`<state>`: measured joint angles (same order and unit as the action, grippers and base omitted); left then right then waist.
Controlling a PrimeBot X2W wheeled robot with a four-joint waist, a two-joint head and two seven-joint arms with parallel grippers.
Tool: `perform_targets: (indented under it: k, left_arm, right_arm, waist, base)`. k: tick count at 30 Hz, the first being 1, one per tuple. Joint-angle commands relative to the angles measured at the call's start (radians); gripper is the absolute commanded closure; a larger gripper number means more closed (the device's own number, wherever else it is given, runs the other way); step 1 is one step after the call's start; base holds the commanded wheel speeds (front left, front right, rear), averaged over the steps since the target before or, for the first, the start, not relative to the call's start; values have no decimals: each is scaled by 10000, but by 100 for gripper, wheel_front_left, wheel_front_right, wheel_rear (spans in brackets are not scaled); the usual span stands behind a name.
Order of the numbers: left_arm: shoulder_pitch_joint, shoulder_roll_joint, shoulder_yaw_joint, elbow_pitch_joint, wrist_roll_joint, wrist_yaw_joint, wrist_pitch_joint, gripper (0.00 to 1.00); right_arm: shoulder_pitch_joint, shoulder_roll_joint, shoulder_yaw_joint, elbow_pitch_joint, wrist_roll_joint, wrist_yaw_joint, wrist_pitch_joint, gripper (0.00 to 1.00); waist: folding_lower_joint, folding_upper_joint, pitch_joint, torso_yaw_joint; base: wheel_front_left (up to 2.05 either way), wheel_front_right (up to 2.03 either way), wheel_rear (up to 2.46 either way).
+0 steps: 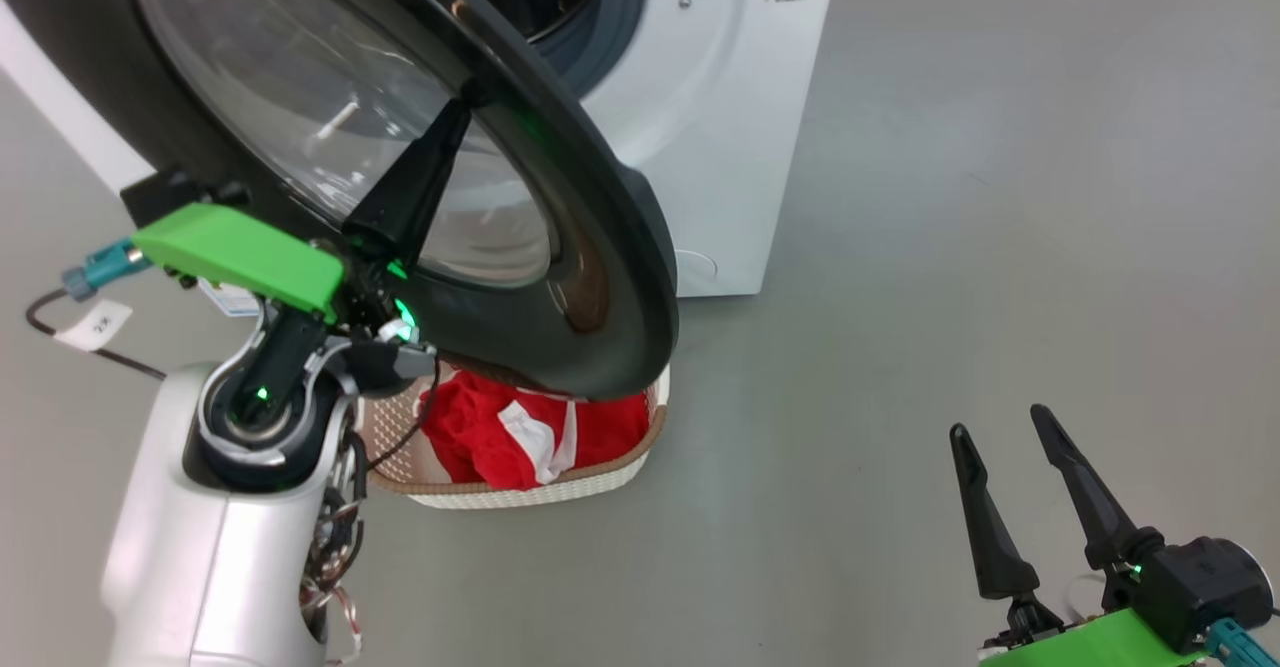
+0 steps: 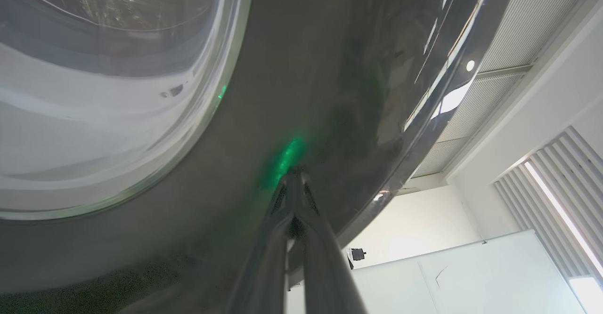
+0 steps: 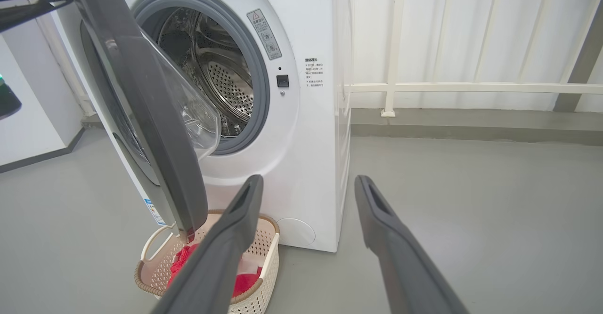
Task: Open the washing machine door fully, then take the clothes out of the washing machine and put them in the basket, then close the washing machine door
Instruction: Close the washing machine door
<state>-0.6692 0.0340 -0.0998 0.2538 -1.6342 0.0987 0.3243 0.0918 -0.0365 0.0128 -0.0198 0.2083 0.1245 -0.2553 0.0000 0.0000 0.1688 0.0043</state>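
The washing machine (image 1: 720,147) stands at the top, white, with its steel drum (image 3: 221,78) showing. The washing machine door (image 1: 600,277) is partly open and hangs over the basket (image 1: 600,472). Red clothes (image 1: 500,427) with white panels lie in the basket. My left gripper (image 1: 462,112) is shut, its tips pressed against the door's glossy black outer ring (image 2: 330,69) beside the glass window; nothing is held. My right gripper (image 1: 1000,422) is open and empty at the lower right, well away from the machine. In the right wrist view, my right gripper (image 3: 308,182) points at the machine's front, above the basket (image 3: 268,253).
Grey floor (image 1: 950,297) spreads to the right of the machine and in front of the basket. A dark cable with a white tag (image 1: 100,325) lies at the left. A white railing (image 3: 471,88) runs along the back wall to the machine's right.
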Motion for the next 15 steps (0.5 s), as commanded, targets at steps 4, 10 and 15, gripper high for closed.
perform_targets:
  k: [4,10,15]
  left_arm:
    - [-632,162,115,95,138,-284,-50,100]
    - [-1115,162,15,657,90,-568,-345,100]
    - [-1583,162,-114,1147,36,-780,-699,100]
  right_arm:
    - [-452,-137,187,-278,-22,62,-65,0]
    - [-561,-137,188,-299,-10,62,-65,0]
    - [-662,-137,187,-299,11,62,-65,0]
  waist:
    - [0,0,244,-254]
    - [0,0,492,-444]
    - [0,0,691,-585]
  base:
    - [0,0,0]
    - [0,0,0]
    - [0,0,0]
